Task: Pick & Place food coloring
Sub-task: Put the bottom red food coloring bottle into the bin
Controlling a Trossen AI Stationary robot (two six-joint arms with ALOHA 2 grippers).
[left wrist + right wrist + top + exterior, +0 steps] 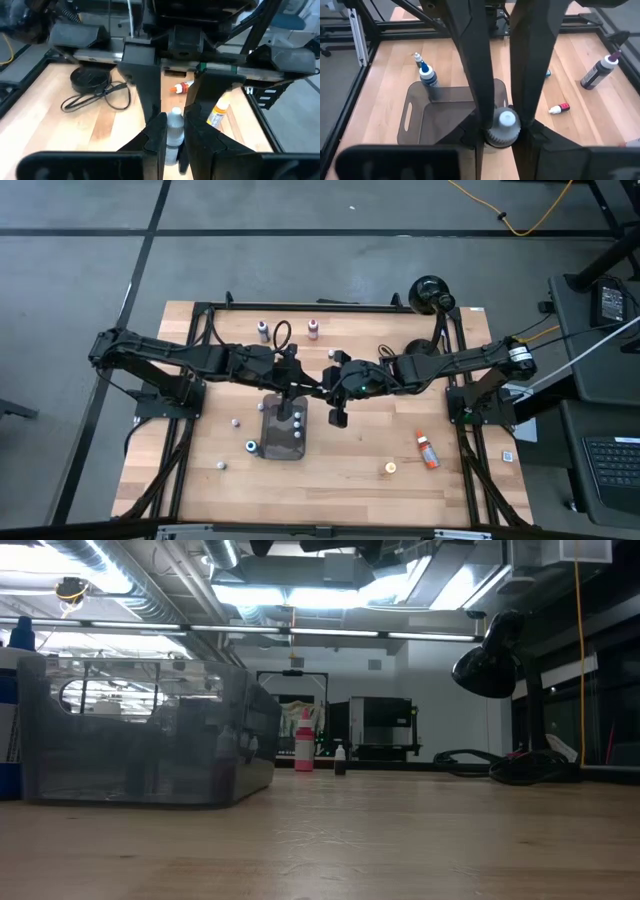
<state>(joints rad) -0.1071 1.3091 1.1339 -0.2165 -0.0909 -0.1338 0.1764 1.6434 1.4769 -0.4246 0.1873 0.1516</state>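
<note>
1. Already, a few food coloring bottles (pixel 297 423) stand in the tray (pixel 272 446).
2. Left tool (pixel 174 131) grips a white-capped bottle (pixel 174 125); right tool (pixel 502 125) grips the same bottle (pixel 506 122).
3. Several bottles remain scattered across the counter (pixel 340 475), so I judge the task partly done.

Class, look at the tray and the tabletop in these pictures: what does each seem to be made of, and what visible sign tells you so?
The tray: probably plastic, smoky grey and translucent with a smooth finish; the low view shows the room dimly through its wall, and its corners are rounded with a moulded handle slot.
The tabletop: seemingly wood, pale with a matt finish; long parallel planks with grain lines show, though it might be a laminate.
</note>
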